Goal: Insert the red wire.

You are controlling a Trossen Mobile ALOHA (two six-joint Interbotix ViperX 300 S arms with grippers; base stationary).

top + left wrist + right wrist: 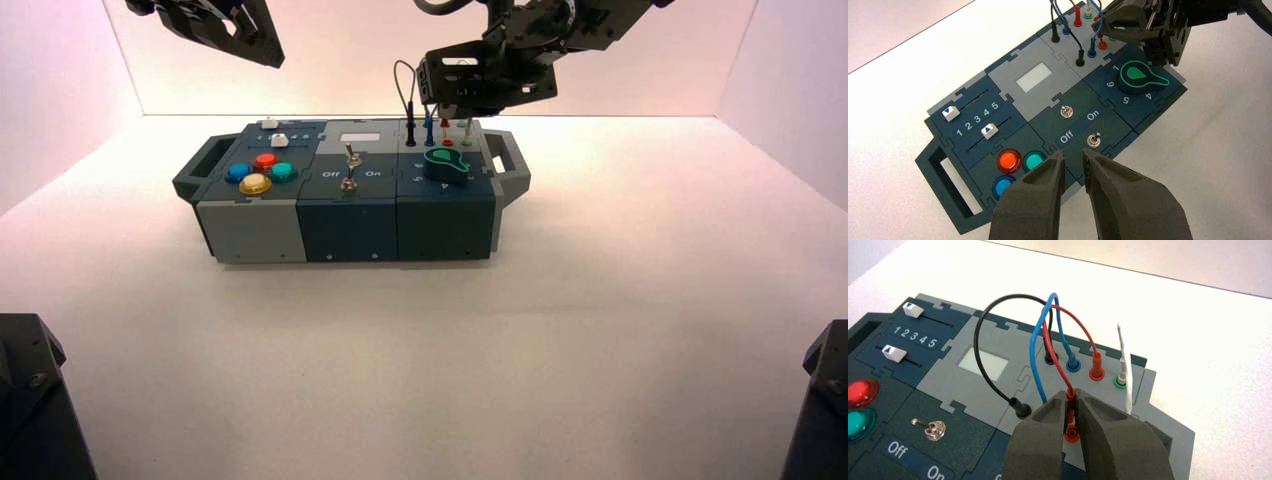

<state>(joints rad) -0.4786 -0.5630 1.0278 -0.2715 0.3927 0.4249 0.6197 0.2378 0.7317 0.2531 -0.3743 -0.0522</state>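
Note:
The red wire (1075, 322) is a thin red lead that arches over the grey socket panel (998, 390). One of its red plugs (1096, 365) stands in the far row of sockets. My right gripper (1071, 401) is shut on the other red plug (1071, 412), held upright with its tip at a red-ringed socket (1071, 436) in the near row. How deep the plug sits is hidden by the fingers. In the high view the right gripper (468, 108) hangs over the box's back right corner. The left gripper (225, 30) is raised at the back left, open and holding nothing.
A black lead (979, 340) and a blue lead (1037, 340) loop beside the red one, both plugged in at each end. A white plug (1121, 375) stands in a green socket. The green knob (1137, 76), two toggle switches (1093, 141), sliders (989, 131) and coloured buttons (1009, 161) fill the box.

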